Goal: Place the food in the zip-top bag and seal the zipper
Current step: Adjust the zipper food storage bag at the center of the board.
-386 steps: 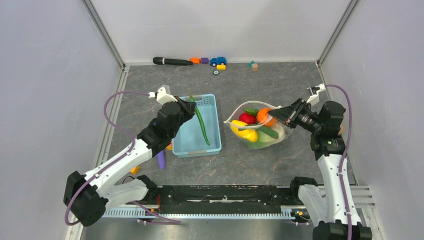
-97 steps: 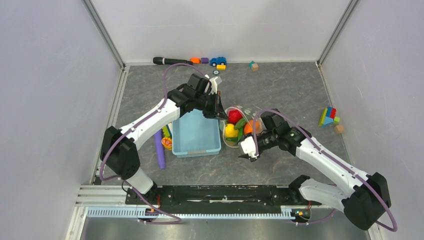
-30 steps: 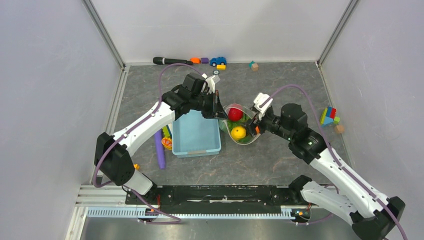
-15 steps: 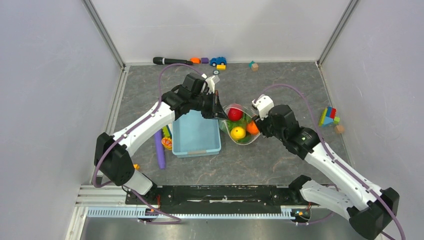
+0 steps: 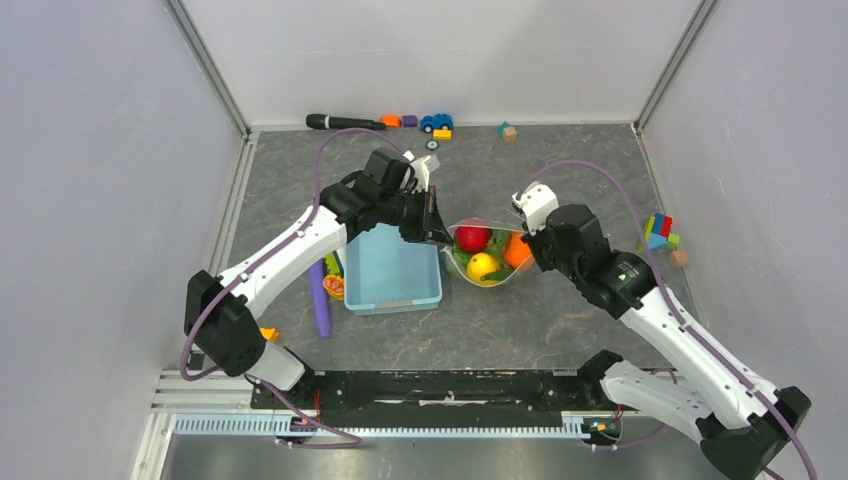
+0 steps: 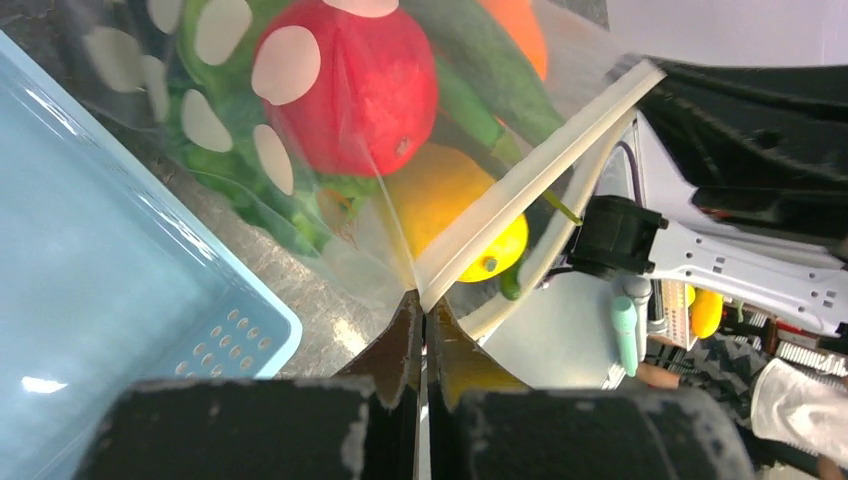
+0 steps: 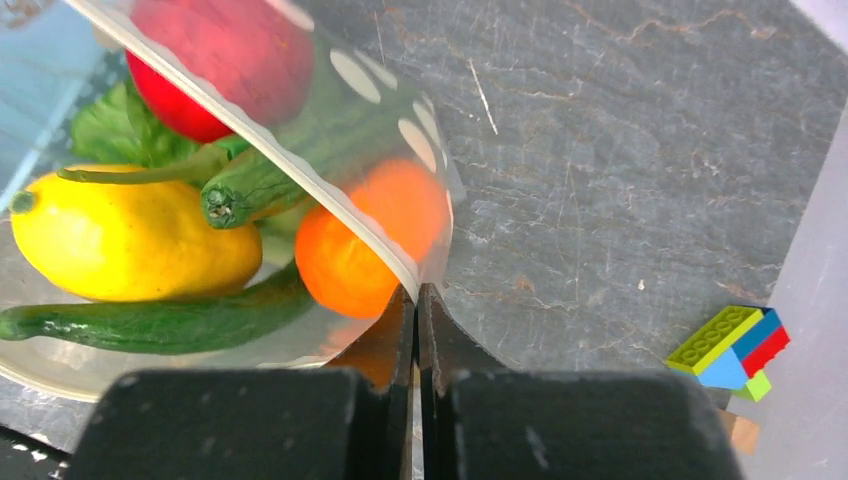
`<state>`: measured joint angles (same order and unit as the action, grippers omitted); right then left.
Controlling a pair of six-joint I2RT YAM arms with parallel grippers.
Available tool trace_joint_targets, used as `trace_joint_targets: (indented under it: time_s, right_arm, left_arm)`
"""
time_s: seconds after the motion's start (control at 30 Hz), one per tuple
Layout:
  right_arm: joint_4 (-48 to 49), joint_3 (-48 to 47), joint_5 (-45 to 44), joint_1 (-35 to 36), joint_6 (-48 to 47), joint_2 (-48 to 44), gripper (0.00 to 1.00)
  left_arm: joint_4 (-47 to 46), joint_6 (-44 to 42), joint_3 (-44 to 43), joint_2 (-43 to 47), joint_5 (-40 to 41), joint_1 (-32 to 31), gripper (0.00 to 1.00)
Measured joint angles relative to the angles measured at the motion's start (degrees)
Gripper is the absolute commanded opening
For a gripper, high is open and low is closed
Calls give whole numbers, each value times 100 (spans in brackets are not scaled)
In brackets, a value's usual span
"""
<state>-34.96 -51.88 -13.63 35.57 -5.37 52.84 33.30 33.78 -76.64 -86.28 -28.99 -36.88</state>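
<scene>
Zip-top bag [image 7: 405, 135]: one red piece [image 5: 471, 238], one yellow piece [image 5: 483, 266], one orange piece [image 5: 517, 250]; left gripper [image 6: 421, 300], right gripper [image 7: 416, 295] clamp zipper [image 6: 540, 172].

bright, even light from above, with only soft, faint shadows in the top view. both wrist views blur at the bottom edge, and pale glare washes the zip-top bag [image 7: 200, 362] and the basket [image 6: 100, 260].

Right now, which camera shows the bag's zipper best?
The left wrist view: the zipper runs sharp from the left gripper's pinch, with its two lips visibly parted. The right wrist view shows one lip leading into the right gripper. From the top, the strip is too thin to judge on the zip-top bag.
</scene>
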Motion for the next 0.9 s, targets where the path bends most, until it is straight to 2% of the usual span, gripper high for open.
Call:
trace_joint_targets:
  time_s: [0.17, 0.27, 0.33, 0.37, 0.4, 0.57, 0.73, 0.83, 0.9]
  right_arm:
    - [-533, -640, 181, 0, 0, -90, 0]
    - [-903, -929, 273, 0, 2, -22, 0]
    - [-1158, -1099, 321, -17, 4, 114, 0]
    - [-1257, -1174, 363, -42, 2, 197, 0]
    - [-1329, -1231, 404, -74, 0, 278, 0]
    - [-1578, -1375, 925, -678, -24, 686, 0]
    - [-1746, -1458, 1543, -1414, -7, 1016, 0]
    - [-1860, -1657, 1893, -1539, 63, 1239, 0]
    - [-1921, -1805, 2124, -1596, 127, 1360, 0]
  left_arm:
    - [262, -376, -168, 76, -2, -48, 15]
    - [365, -721, -260, 203, 42, -83, 33]
    - [398, -979, -273, 286, 44, -85, 54]
    - [389, -1108, -275, 310, 39, -85, 74]
    - [369, -1213, -275, 321, 35, -85, 99]
    - [-210, -1661, 96, 413, -356, -83, 100]
    - [-1167, -2170, 1217, 909, -1191, -131, 100]
    - [-1744, -2577, 2041, 1471, -1014, -544, 100]
    - [-2133, -2966, 2494, 1829, -562, -1252, 100]
